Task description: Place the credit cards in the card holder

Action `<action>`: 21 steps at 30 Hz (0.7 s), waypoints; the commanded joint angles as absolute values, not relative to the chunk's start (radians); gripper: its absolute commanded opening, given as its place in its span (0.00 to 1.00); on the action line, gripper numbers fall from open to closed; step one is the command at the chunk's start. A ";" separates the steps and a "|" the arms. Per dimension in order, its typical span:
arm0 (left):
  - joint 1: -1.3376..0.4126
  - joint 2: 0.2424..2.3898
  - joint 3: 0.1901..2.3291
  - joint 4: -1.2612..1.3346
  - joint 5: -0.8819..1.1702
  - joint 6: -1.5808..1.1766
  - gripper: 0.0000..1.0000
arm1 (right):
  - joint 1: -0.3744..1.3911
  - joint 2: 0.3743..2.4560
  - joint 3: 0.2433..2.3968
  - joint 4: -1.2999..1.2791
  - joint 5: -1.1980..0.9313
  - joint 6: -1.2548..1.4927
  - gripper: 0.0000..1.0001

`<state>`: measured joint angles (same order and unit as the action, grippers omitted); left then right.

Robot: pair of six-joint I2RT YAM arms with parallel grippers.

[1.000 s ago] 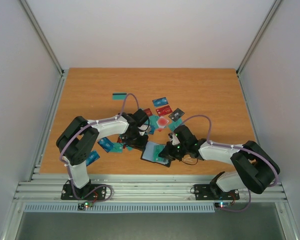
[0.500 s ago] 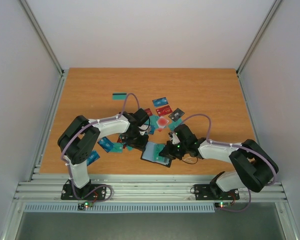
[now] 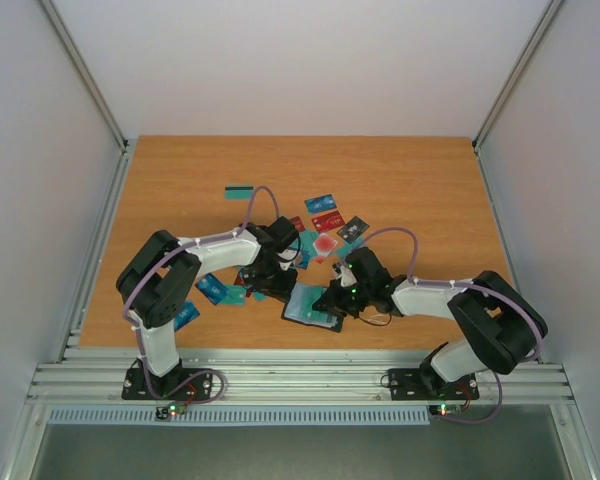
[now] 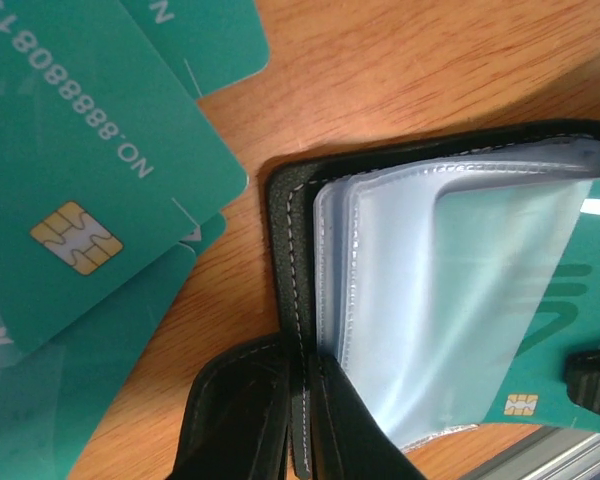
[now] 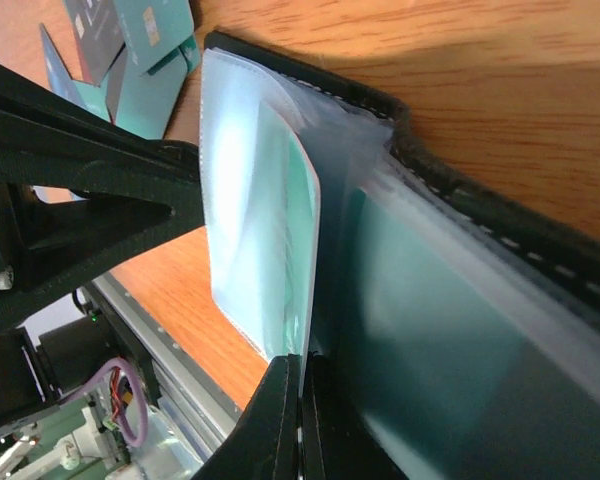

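The black folding card holder (image 3: 312,308) lay open on the wooden worktop (image 3: 410,180), close to its near edge and between both arms. The left pincer (image 4: 302,420) pinched the holder's stitched cover rim. The right pincer (image 5: 302,420) pinched a teal card partly inside a clear plastic sleeve (image 5: 250,200), which looked floppy and slippery and probably best held by its edge. Thin, stiff teal plastic cards (image 4: 90,200) crowded the left side, and open room lay farther back.
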<state>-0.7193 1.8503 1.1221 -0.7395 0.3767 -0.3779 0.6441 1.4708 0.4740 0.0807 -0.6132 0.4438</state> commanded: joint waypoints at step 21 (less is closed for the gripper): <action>-0.727 1.884 1.080 -0.741 0.359 -0.434 0.07 | 0.698 1.412 0.634 -0.325 -0.520 0.441 0.45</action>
